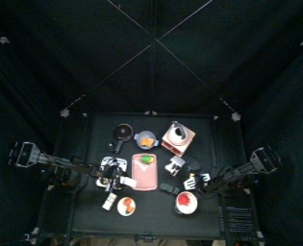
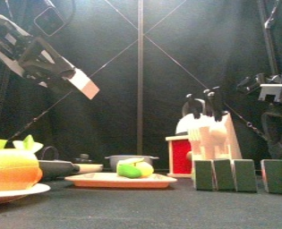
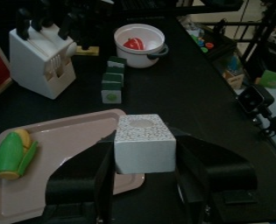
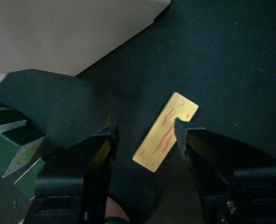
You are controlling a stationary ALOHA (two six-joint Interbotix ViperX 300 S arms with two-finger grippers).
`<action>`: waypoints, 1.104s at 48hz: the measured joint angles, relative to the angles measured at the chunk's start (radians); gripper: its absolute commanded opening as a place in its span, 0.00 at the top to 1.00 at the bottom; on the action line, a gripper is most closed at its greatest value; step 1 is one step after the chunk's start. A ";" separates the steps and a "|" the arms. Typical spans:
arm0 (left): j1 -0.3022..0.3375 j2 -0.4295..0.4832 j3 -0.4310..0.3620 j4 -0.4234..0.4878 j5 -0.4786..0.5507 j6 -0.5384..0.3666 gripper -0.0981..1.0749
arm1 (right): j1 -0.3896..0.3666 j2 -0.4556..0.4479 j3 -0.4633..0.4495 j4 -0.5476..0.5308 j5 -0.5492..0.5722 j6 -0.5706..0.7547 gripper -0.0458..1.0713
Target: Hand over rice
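The rice is a white box with a speckled top (image 3: 144, 142). It sits between the jaws of my left gripper (image 3: 144, 162), which is shut on its sides. In the front view the left gripper (image 2: 62, 70) holds the rice box (image 2: 83, 84) high above the table's left side, tilted. My right gripper (image 4: 143, 144) is open with nothing in it, hanging over a yellow tag (image 4: 167, 131) on the black table. In the front view the right gripper (image 2: 269, 89) hangs at the right, to the right of the knife block.
A pink tray (image 3: 70, 140) bears a green and yellow vegetable (image 3: 16, 153). A white knife block (image 2: 210, 134), small green boxes (image 2: 233, 174), a white bowl (image 3: 140, 54) with something red in it, and an orange item on a plate (image 2: 12, 170) stand around.
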 measured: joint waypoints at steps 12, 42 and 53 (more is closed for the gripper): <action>0.000 -0.002 0.000 0.002 0.000 0.000 0.54 | 0.052 -0.063 -0.026 -0.071 0.000 0.000 0.19; -0.002 0.000 -0.002 -0.049 -0.006 0.000 0.54 | 0.176 0.018 -0.229 -0.637 -0.184 0.002 0.19; -0.011 -0.002 -0.015 -0.095 -0.018 -0.002 0.54 | 0.126 0.098 -0.330 -0.830 -0.184 0.002 0.19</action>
